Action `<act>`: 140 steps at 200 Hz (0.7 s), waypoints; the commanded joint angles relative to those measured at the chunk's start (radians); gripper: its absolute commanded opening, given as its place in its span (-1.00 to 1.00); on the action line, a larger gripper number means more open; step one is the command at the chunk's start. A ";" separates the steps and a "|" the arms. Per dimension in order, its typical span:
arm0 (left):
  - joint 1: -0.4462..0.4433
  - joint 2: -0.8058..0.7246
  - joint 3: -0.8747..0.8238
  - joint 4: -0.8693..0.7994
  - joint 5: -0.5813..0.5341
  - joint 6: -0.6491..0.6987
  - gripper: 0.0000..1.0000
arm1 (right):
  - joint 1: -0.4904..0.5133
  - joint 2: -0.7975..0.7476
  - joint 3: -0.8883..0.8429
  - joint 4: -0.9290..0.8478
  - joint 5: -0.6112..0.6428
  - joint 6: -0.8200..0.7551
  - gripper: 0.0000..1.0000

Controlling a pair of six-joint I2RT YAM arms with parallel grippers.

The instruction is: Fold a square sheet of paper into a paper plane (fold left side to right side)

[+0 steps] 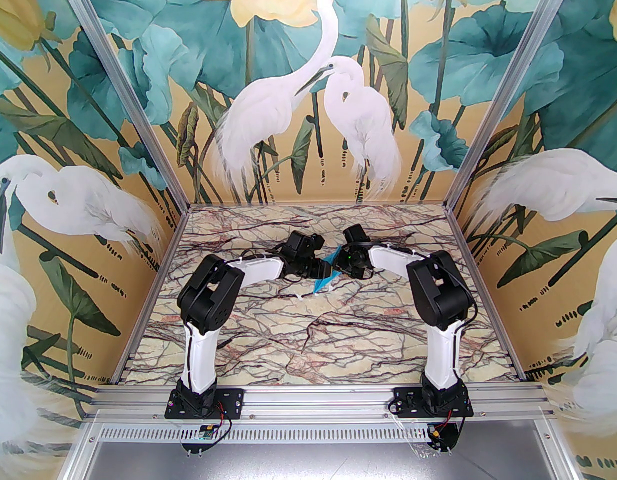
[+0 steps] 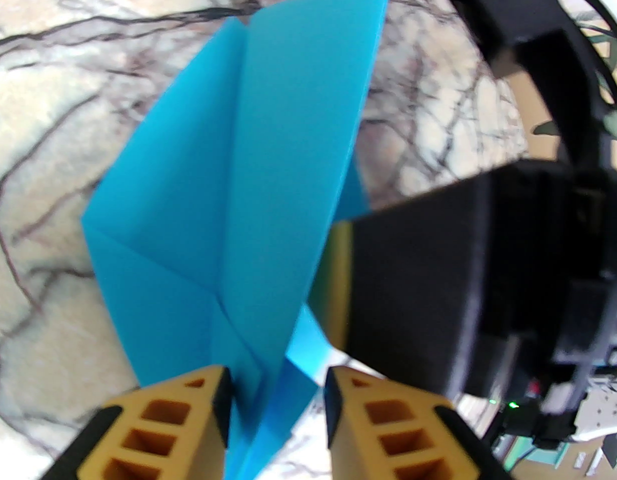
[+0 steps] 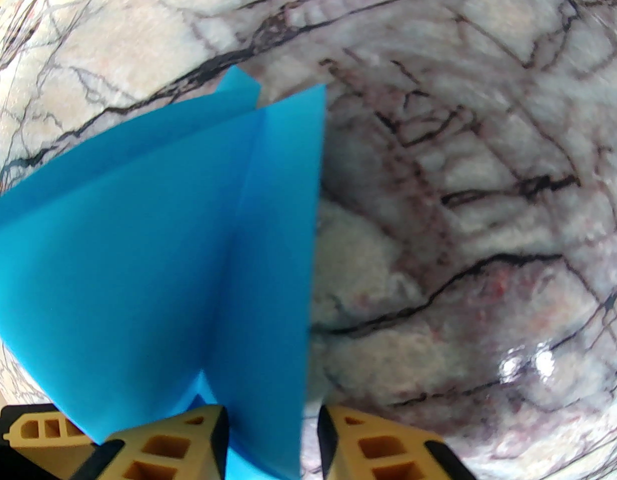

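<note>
Ribbed tan fingers [image 2: 158, 413] at frame bottom: left gripper [image 2: 277, 380] and right gripper [image 3: 272, 418] each stand apart around the creased, matte cyan plane [image 2: 228, 168] over a veined marble table [image 3: 463, 218].

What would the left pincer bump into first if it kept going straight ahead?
The left pincer would meet the folded blue paper first: it sits between the open fingers and stretches on ahead. Beyond it is the marble table, but how far is hard to judge.
</note>
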 commanded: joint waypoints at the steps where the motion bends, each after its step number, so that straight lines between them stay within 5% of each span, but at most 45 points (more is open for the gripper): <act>1: -0.009 0.040 0.036 -0.060 -0.072 0.044 -0.32 | -0.002 -0.008 -0.027 0.028 0.010 0.008 -0.26; 90: -0.045 0.100 0.124 -0.133 -0.159 0.087 -0.64 | -0.035 -0.165 -0.148 0.078 0.090 0.024 -0.17; 140: -0.047 0.054 0.119 -0.136 -0.217 0.066 -1.00 | -0.086 -0.365 -0.291 0.158 0.169 0.001 0.45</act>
